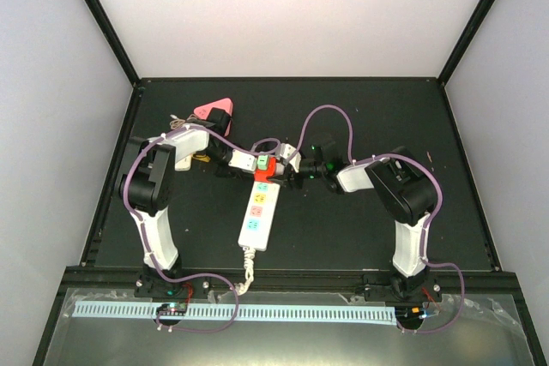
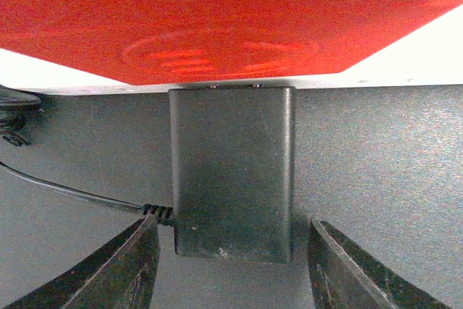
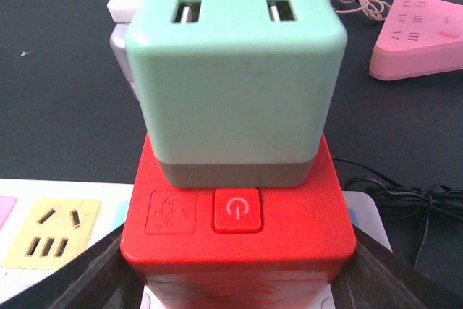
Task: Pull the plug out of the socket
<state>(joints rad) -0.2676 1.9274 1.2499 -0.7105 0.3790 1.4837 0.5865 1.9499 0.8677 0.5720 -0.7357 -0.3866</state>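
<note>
Socket (image 1: 257, 216) lies mid-frame in the top view on the tabletop (image 1: 360, 229), long axis running from the bottom centre upward, cord end lowest. Red cube (image 3: 239, 251) sits on its upper end, with a mint charger (image 3: 231, 77) plugged into the cube.

Left wrist view: black plug (image 2: 231, 171) is dead ahead of the left hand (image 2: 233, 233), long axis in line with the reach. Its prong end is at the top of the frame, seated under the red face. Whether it enters the cube or the white strip, I cannot tell.

- Left hand: half open, a finger on each side of the plug, with a gap showing on both sides. It holds nothing.
- Plug's cable leaves at the lower left corner, just beside the left finger, so it may get pinched.
- Right hand (image 3: 239, 244): fingers look flush against both flanks of the cube. My judgement is that it is bracing the cube.
- The left hand is the nearer one to the plug, and the pull would run straight back toward the bottom of the frame.

Writing: a power symbol on the cube's button, with a round embossed mark beside it that is unreadable. No brand is legible.
</note>
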